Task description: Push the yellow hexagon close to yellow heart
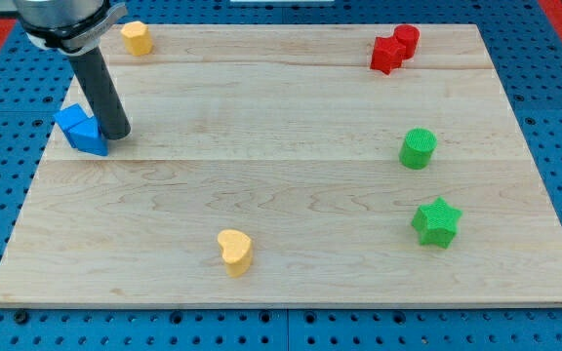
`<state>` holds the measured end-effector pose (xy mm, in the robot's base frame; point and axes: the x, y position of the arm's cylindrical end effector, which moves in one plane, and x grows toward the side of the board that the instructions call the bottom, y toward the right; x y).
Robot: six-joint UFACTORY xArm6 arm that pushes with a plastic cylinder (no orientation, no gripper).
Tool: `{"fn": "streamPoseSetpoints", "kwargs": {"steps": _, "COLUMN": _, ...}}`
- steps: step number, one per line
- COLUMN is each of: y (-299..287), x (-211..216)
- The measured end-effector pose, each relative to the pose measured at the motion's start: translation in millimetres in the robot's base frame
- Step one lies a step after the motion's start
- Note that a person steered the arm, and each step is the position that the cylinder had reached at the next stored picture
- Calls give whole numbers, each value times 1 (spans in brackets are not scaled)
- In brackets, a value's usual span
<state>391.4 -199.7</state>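
The yellow hexagon point(138, 37) sits near the top left corner of the wooden board point(291, 185). The yellow heart point(234, 251) lies near the bottom edge, left of centre. My tip point(117, 134) rests at the left side of the board, touching the right side of the blue blocks point(82, 128). The tip is well below the hexagon and far up and left of the heart.
Two red blocks point(394, 48) sit together at the top right. A green cylinder point(419, 148) stands at the right, and a green star point(436, 221) lies below it. A blue pegboard surface surrounds the board.
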Motion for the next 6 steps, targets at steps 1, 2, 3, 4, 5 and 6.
{"fn": "streamPoseSetpoints", "kwargs": {"steps": 1, "y": 21, "x": -53}}
{"fn": "streamPoseSetpoints", "kwargs": {"steps": 2, "y": -23, "x": -103}}
{"fn": "streamPoseSetpoints", "kwargs": {"steps": 3, "y": -50, "x": -155}}
{"fn": "streamPoseSetpoints", "kwargs": {"steps": 4, "y": -49, "x": -195}}
{"fn": "streamPoseSetpoints", "kwargs": {"steps": 5, "y": -7, "x": -194}}
{"fn": "streamPoseSetpoints", "kwargs": {"steps": 6, "y": 16, "x": -124}}
